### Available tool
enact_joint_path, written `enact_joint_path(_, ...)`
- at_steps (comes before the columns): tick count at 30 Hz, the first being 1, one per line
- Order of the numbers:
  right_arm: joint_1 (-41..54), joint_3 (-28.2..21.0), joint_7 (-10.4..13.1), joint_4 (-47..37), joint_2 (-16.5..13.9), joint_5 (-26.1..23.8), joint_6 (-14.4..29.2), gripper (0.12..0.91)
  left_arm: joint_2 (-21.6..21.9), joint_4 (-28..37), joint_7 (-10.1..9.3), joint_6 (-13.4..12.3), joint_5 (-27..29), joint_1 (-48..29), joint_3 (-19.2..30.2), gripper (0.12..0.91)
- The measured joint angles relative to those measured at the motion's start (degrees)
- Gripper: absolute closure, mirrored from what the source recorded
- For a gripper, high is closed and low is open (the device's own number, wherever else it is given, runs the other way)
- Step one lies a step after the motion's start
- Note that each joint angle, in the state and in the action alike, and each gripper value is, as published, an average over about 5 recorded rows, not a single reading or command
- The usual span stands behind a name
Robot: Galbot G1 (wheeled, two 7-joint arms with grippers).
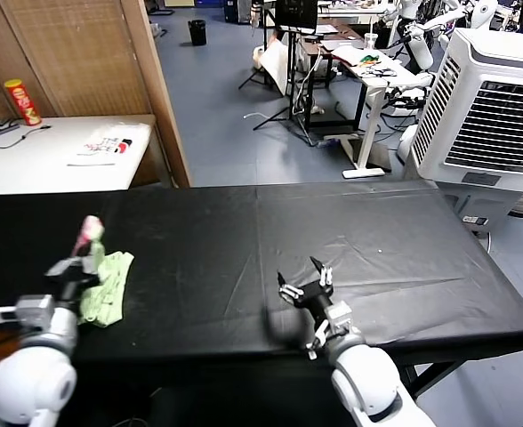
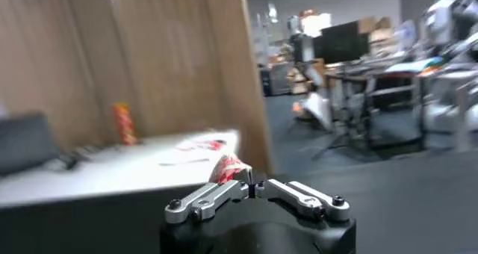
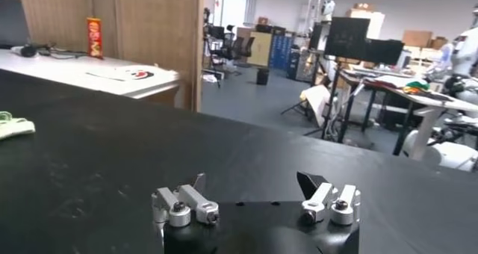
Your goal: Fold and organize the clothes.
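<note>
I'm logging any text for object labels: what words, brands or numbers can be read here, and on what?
None can be read.
Red can on the white table: print too small to read.
White flat item with red and black print: blurred, unreadable.
Shirt in the left gripper: the red-pink patch shows no readable words.
White air cooler: no label legible.

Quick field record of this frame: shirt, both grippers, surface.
shirt: pale lime-green shirt, bunched, partly lifted at the table's left end
left gripper: left gripper shut on shirt, red-pink patch showing at the fingers
right gripper: right gripper open, empty, above the table's front middle
surface: black table
</note>
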Motion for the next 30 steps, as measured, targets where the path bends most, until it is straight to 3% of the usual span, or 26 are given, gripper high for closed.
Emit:
enact_joint_path(5,-1.7,2.0,0.0,0.7,-0.5,-0.1,0.1,0.227,-3.9,0.0,-1.42,0.6,0.6,-4.1,8.3,0.902)
enact_joint_path(10,-2.6,3.7,0.0,0.8,-1.2,-0.1,0.1,0.227,-8.9,1.6,-1.44,0.5,3.3,-8.1,15.8,0.902)
enact_joint_path(13,-2.5,4.0,0.0,0.8,-1.7,0.3,-0.1,0.227,-12.3,3.1,-0.57,0.4,5.7,-9.2,19.4,0.902)
enact_joint_path(16,-2.1,3.7,-0.1,0.6,-2.3,1.8,-0.6,0.227,-15.5,4.8,1.93,0.1,8.3,-9.2,22.3,0.891)
enact_joint_path(19,-1.2,3.2,-0.2,0.2,-2.7,4.9,-1.8,0.227,-17.9,5.5,5.39,-0.7,11.2,-8.6,24.7,0.792)
enact_joint_path(24,1.0,1.9,0.1,-1.1,-2.3,12.1,-4.4,0.227,-18.9,4.5,9.76,-3.5,12.4,-7.0,26.2,0.509)
enact_joint_path(27,3.1,0.5,0.8,-2.4,-1.4,17.1,-6.1,0.227,-18.7,2.8,10.56,-4.6,11.3,-6.1,25.7,0.351)
enact_joint_path(30,5.8,-1.3,1.6,-4.3,0.0,21.4,-7.2,0.227,-18.2,1.5,10.52,-5.5,11.3,-5.2,24.5,0.255)
